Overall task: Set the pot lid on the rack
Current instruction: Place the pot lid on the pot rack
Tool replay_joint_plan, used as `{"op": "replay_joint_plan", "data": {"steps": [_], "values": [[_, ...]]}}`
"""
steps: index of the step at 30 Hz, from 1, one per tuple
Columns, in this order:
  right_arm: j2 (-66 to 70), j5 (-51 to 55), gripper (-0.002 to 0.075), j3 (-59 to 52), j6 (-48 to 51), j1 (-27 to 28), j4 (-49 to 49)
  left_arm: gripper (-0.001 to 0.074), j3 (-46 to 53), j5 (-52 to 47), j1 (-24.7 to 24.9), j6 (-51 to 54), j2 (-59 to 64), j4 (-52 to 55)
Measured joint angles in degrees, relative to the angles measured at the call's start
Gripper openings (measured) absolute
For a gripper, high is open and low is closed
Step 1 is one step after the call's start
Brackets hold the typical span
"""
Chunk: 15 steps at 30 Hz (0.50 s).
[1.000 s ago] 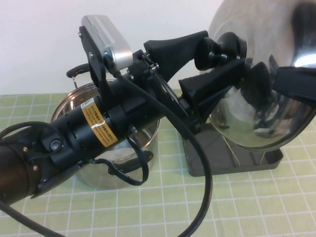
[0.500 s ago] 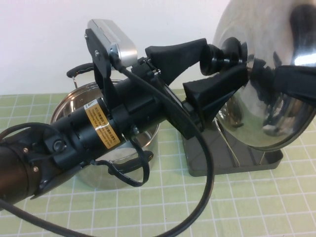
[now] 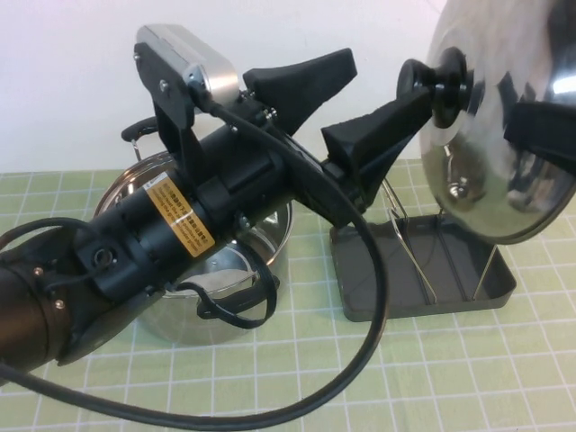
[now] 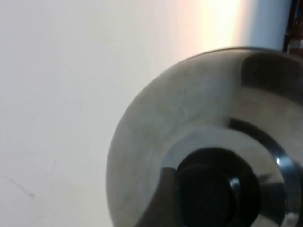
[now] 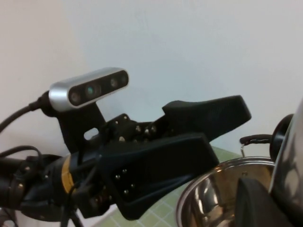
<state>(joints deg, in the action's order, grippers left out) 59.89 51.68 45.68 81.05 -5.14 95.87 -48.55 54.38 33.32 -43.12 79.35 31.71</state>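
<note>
lid point(image 3: 504, 135): shiny steel dome with a black knob point(image 3: 438, 83), held on edge in the air above the rack, knob facing the robot's left; its lower rim hangs over the rack's far right part, and I cannot tell whether it touches a wire
handling: looks stiff and fairly weighty for its size; polished steel would be slippery under rubber pads, so the rim needs a firm pinch; the knob is the surest hold, since it gives the fingers something to close around
right gripper point(image 3: 544, 135): a dark finger lies across the lid's face at the right edge of the high view, clamped on the rim; it appears to carry the lid alone
left gripper point(image 3: 378, 90): raised just beside the knob, jaws spread wide and holding nothing; the lower finger tip is near the knob but apart from it; its wrist view shows the lid's dome and knob at lower right, white wall at left
rack point(image 3: 360, 297): dark grey tray on the green mat, thin wire loops point(image 3: 409, 247) upright; the lid must drop between two of them
pot point(image 3: 162, 189): open steel pot behind the left arm, to the rack's left, well clear of the lid
</note>
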Motion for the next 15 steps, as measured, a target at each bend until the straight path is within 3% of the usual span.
{"op": "replay_joint_plan", "data": {"steps": [2, 7, 10, 15], "values": [[0.00, -0.53, 0.0046, 0.00, 1.30, 0.00, 0.00, 0.0575, 0.00, -2.72, 0.00, 0.00, -0.76, 0.85], [2.41, -2.12, 0.0046, 3.92, 1.69, 0.00, -8.86, 0.0134, 0.00, -26.24, 0.23, 5.11, -5.86, 4.58], [5.82, -2.02, 0.0046, 9.27, -1.90, 0.00, -18.37, 0.0041, 0.00, -42.87, 0.23, 7.92, -9.58, 5.31], [13.14, -1.92, 0.0046, 15.13, -3.82, 0.07, -25.50, 0.0006, 0.00, -65.50, 0.23, 9.04, -16.29, 3.71]]}}
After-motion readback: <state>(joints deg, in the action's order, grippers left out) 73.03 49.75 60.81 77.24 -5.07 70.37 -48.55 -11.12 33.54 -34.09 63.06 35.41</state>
